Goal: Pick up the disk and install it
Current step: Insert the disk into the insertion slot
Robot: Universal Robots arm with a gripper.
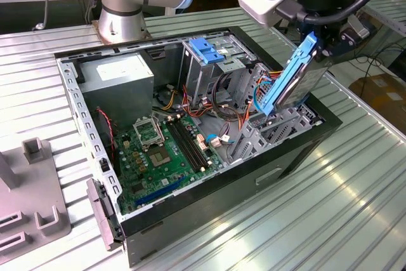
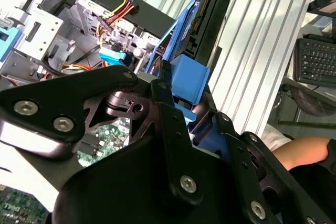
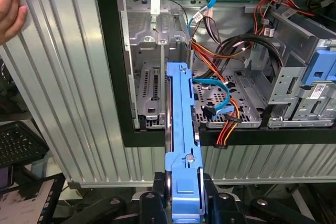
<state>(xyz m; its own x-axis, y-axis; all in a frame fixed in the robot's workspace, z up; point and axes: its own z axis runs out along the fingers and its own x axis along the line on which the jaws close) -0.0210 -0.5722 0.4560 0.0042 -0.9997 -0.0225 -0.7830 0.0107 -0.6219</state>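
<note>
The disk (image 1: 293,79), a dark drive framed by blue plastic rails, hangs tilted on edge over the side of the open computer case (image 1: 298,150) at the exterior view's right. My gripper (image 1: 319,44) is shut on its upper end. In the first wrist view the disk's blue rail (image 3: 182,124) runs edge-on from my gripper (image 3: 181,200) toward the case, just above the wall between two empty metal bays (image 3: 149,80). The second wrist view shows the black fingers (image 2: 167,109) clamping the blue rail of the disk (image 2: 202,30).
Inside the case are a grey power-supply box (image 1: 120,77), a drive cage with a blue handle (image 1: 206,52), the green motherboard (image 1: 165,150) and loose orange and blue cables (image 3: 220,95). A person's hand (image 3: 10,9) rests on the ribbed table. A grey fixture (image 1: 32,207) stands at the exterior view's left.
</note>
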